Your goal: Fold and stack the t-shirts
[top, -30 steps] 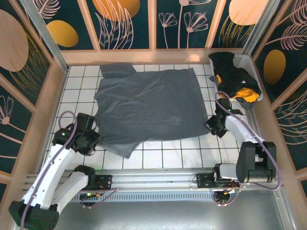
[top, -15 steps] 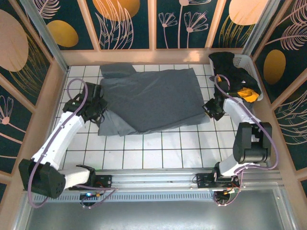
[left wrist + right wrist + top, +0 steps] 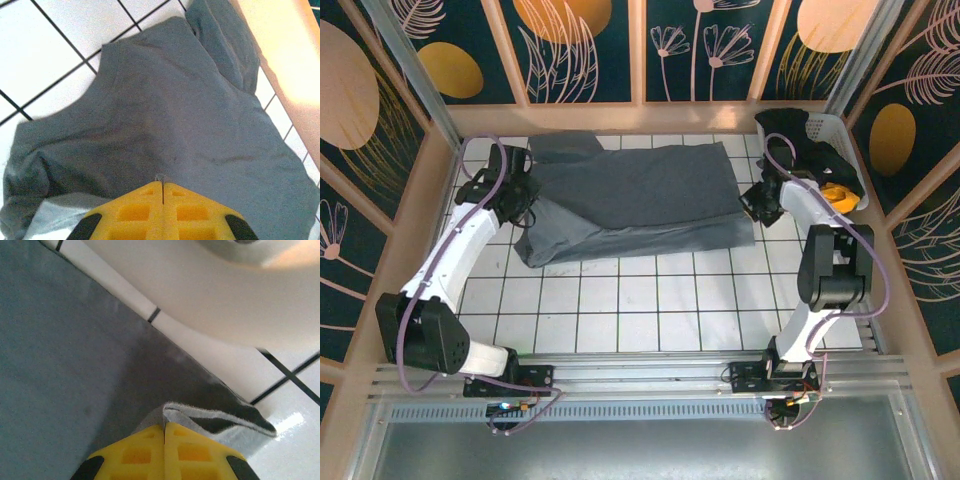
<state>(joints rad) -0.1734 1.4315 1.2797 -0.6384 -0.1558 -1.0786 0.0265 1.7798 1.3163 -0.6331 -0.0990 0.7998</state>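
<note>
Soft slate-grey cloth t-shirt (image 3: 640, 195) half folded on white tiled worktop (image 3: 650, 310). Clenched on its edge: left pincer (image 3: 162, 184), right pincer (image 3: 164, 426). Light, floppy, likely sags; best held by corners.

Grey t-shirt (image 3: 630, 200) lies doubled over, its top layer covering the under layer. In the left wrist view the cloth runs off the right and bottom edges. Left gripper (image 3: 162, 184) is cut by the bottom edge, and its tips hide how much cloth they nip. Right gripper (image 3: 164, 426) is cut likewise, the hem tucked behind its tips. Pale curved wall (image 3: 225, 295) is blurred. Black t-shirt (image 3: 800, 140) and orange-yellow t-shirt (image 3: 835, 192) are heaped in the basket (image 3: 818, 126), garment count unclear.
</note>
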